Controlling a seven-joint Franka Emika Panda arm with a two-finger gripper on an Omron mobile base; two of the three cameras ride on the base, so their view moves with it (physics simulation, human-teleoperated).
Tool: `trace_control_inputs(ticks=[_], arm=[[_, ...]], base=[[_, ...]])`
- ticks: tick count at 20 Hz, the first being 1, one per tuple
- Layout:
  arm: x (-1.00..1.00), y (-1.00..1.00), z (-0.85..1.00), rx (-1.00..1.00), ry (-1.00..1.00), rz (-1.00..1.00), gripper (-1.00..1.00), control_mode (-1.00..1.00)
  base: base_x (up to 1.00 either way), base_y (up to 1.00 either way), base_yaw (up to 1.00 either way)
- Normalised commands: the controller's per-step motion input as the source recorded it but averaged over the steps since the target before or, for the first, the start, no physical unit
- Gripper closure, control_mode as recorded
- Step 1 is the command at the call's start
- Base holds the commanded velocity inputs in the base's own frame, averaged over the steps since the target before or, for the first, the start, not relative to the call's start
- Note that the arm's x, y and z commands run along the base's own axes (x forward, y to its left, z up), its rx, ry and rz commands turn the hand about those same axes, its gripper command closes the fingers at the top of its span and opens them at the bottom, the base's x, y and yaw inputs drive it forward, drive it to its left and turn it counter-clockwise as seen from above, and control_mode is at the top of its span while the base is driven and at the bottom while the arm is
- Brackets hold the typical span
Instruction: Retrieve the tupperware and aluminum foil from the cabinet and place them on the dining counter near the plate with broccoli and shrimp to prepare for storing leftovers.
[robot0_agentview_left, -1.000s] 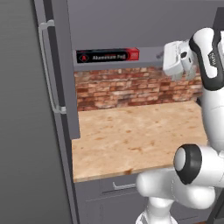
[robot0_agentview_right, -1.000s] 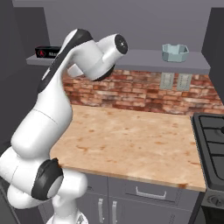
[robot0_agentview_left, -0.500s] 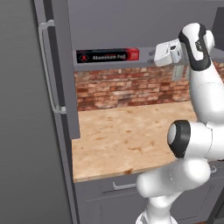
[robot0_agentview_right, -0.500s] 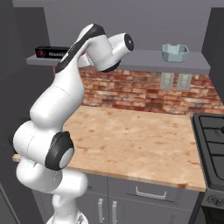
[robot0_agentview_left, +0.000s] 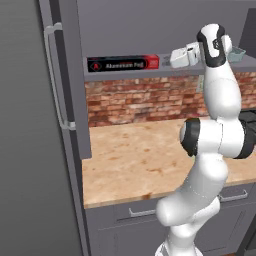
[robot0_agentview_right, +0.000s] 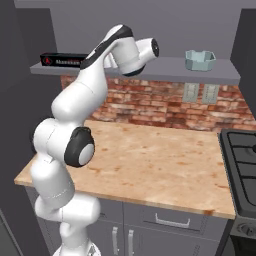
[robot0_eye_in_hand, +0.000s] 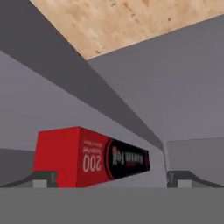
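The aluminum foil (robot0_agentview_left: 122, 64) is a long black box with a red end, lying on the cabinet's grey shelf board (robot0_agentview_left: 150, 73). My gripper (robot0_agentview_left: 176, 58) hangs level with the shelf, just right of the box's red end, and is open. In the hand view, which is rolled over, the aluminum foil (robot0_eye_in_hand: 83, 159) lies ahead between the spread fingertips (robot0_eye_in_hand: 41, 178), apart from both. The tupperware (robot0_agentview_right: 200, 60), a pale teal tub, stands farther right on the same shelf (robot0_agentview_right: 170, 67); it is also seen as the tupperware (robot0_agentview_left: 235, 54). The dining counter and the plate with broccoli and shrimp are out of view.
A tall grey fridge (robot0_agentview_left: 30, 130) with a bar handle stands close on the left. Below the shelf are a brick wall (robot0_agentview_right: 165, 105) and a wooden worktop (robot0_agentview_right: 150, 160) over grey drawers. A black stove (robot0_agentview_right: 242, 155) adjoins it at the right.
The hand has risen a little and moved forward, in toward the shelf and the foil's red end. The gripper has stayed open. Foil and tupperware have not moved.
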Motion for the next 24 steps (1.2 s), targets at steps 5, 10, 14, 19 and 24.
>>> trace_control_inputs(ticks=[5,10,14,19,24], arm=[[0.47,0.0,0.0,0.01,0.01,0.1,-1.0,-1.0],[0.24,0.04,0.0,0.0,0.0,0.15,-1.0,-1.0],[0.11,0.26,-0.07,-0.01,-0.02,0.15,-1.0,-1.0],[0.01,0.42,-0.17,-0.06,-0.08,0.11,-1.0,-1.0],[-0.07,0.47,-0.23,-0.08,-0.1,0.01,1.0,-1.0]], base=[[0.0,0.0,0.0],[0.0,0.0,0.0],[0.0,0.0,0.0],[0.0,0.0,0.0],[0.0,0.0,0.0]])
